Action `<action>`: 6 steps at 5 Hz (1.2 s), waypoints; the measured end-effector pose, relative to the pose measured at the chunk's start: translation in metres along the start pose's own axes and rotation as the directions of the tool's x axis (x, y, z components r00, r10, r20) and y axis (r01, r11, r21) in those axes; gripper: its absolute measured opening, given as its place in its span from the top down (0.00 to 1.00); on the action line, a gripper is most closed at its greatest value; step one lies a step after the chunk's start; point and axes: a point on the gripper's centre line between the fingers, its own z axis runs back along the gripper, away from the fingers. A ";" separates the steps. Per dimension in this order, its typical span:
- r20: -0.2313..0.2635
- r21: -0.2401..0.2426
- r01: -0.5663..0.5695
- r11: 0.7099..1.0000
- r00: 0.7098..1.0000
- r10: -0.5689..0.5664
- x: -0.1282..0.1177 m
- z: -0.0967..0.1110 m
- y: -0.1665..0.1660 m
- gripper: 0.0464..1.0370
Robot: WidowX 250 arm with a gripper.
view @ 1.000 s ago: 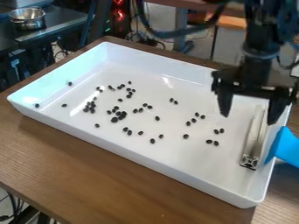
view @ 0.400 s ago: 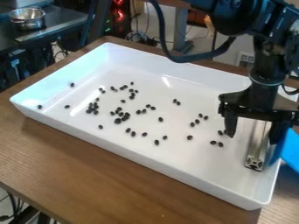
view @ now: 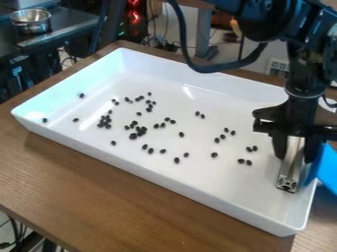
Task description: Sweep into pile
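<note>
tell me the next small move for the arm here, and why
I'd probably ease the metal bar a little toward the nearest black beans: the gripper has its fingers up against both sides of the bar, which seems held, and the beans are scattered across the white tray rather than piled.

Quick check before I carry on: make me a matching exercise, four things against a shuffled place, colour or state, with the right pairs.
1. Tray
2. Dark bits
3. Metal bar
4. Metal bowl

A. Between the fingers of the gripper
B. At upper left, beyond the tray
C. White, on the wooden table
D. Scattered, not piled

1-C; 2-D; 3-A; 4-B
</note>
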 end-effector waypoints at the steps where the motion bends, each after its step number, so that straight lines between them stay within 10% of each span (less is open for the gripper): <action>1: -0.005 0.008 -0.002 1.000 1.000 0.002 0.001 0.002 0.022 0.67; 6: 0.052 0.092 -0.048 0.995 0.998 0.043 0.003 0.017 0.187 0.67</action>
